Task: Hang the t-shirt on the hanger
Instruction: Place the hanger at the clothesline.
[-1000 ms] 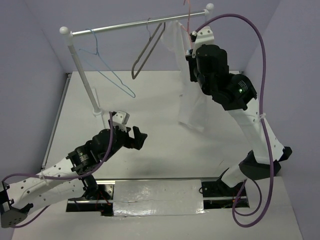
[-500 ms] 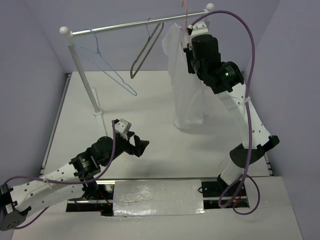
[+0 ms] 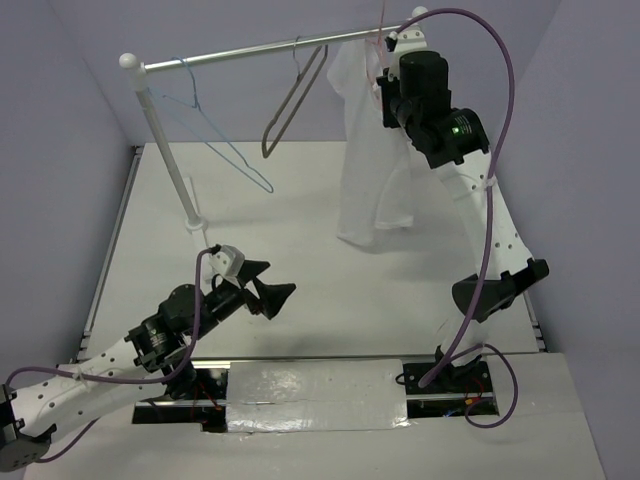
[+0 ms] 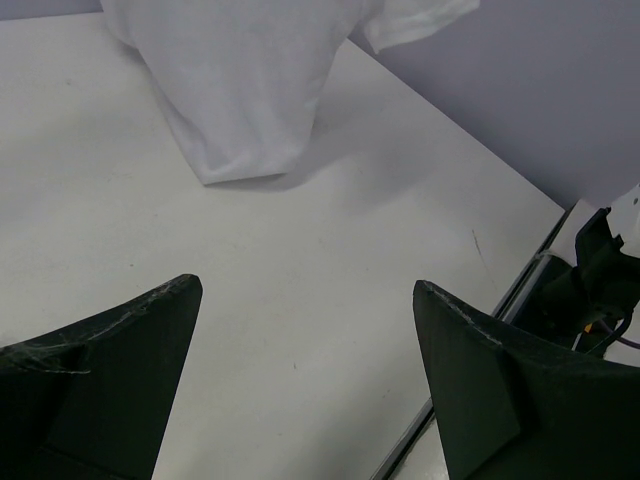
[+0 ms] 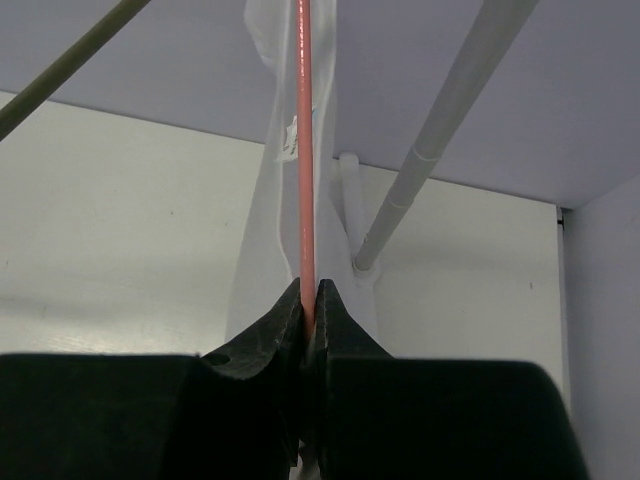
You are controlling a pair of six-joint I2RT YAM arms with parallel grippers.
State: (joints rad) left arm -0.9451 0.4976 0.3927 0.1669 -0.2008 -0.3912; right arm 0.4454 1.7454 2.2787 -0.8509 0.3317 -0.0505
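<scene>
Thin white cloth t-shirt [image 3: 360, 170] hanging matt and crumply, pink-red wire hanger [image 5: 304, 150] showing smooth, silver metal rail [image 3: 240, 54] gleaming, white tabletop [image 3: 300, 220] lying smooth, matt.

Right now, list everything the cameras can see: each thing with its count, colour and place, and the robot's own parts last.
t-shirt: one, white, hanging near the rail's right end
pink-red hanger: one, thin wire, upright in front of the t-shirt's fabric
light-blue hanger: one, on the rail's left part
grey-brown hanger: one, on the rail's middle
rail: one, silver with white posts, far side of the table
table: one, white, under everything
cables: two, purple, one along each arm
left claw: open, low over the table
right claw: shut on the pink-red hanger, up by the rail
</scene>
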